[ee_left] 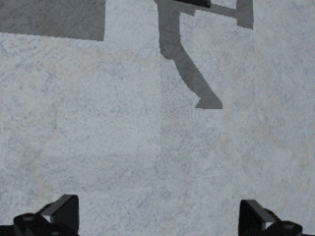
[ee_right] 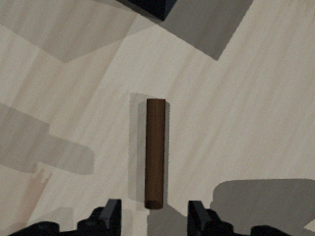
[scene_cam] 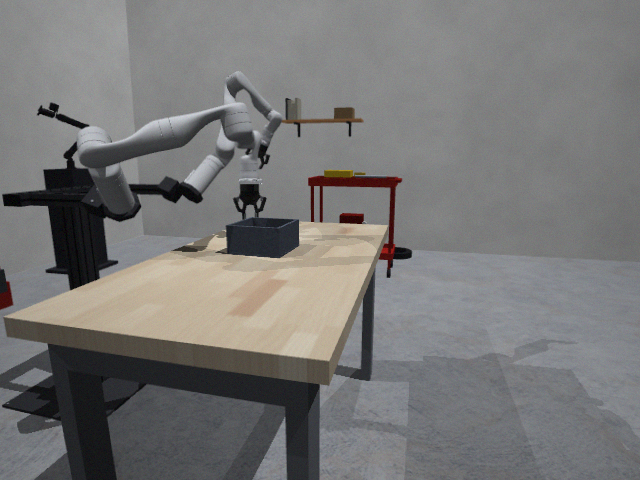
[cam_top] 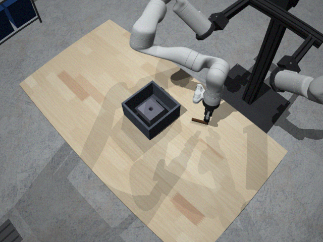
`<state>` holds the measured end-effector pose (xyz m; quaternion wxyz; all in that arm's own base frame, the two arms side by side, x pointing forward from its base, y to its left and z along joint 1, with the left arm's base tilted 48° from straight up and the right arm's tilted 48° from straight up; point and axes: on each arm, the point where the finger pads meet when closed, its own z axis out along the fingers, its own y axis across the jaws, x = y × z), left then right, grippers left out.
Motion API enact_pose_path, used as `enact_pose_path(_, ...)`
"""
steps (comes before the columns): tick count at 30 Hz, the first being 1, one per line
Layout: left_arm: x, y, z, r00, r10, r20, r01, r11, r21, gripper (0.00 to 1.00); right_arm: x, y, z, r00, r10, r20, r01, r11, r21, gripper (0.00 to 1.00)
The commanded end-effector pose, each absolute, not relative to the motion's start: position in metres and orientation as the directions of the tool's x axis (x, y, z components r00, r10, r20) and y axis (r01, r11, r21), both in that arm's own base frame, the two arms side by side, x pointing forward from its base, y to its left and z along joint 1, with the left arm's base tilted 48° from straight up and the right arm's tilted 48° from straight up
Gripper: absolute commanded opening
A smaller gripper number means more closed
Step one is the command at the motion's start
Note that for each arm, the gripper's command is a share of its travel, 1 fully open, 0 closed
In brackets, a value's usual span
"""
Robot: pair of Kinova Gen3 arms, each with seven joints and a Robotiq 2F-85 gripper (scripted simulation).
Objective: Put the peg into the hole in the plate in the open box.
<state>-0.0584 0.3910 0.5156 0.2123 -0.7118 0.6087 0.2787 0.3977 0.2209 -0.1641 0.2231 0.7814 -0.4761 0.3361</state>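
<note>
Peg (cam_top: 198, 120) (ee_right: 156, 152) dark brown; box (cam_top: 164, 126) (scene_cam: 255, 241) slate blue-grey; plate (cam_top: 144, 110) mauve-grey; shelf board (scene_cam: 320, 120) orange-brown.

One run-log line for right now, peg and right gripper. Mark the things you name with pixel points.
peg (cam_top: 199, 121) (ee_right: 156, 152): lying on table | right gripper (cam_top: 206, 120) (scene_cam: 250, 217) (ee_right: 155, 216): partly open, above peg's end | insertion: not done
</note>
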Motion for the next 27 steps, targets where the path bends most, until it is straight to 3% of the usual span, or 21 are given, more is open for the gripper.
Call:
enact_pose_path(1,-0.0587,0.3909,0.516,0.104,-0.748,-0.656,-0.985,-0.169,0.036,1.0,0.3994,0.2189,-0.1671,0.321,-0.595,0.737,-0.893,-0.449,0.027,0.476)
enact_pose_path(27,-0.0587,0.3909,0.516,0.104,-0.748,-0.656,-0.985,-0.169,0.036,1.0,0.4016,0.2144,-0.1717,0.321,-0.595,0.737,-0.893,-0.449,0.027,0.476)
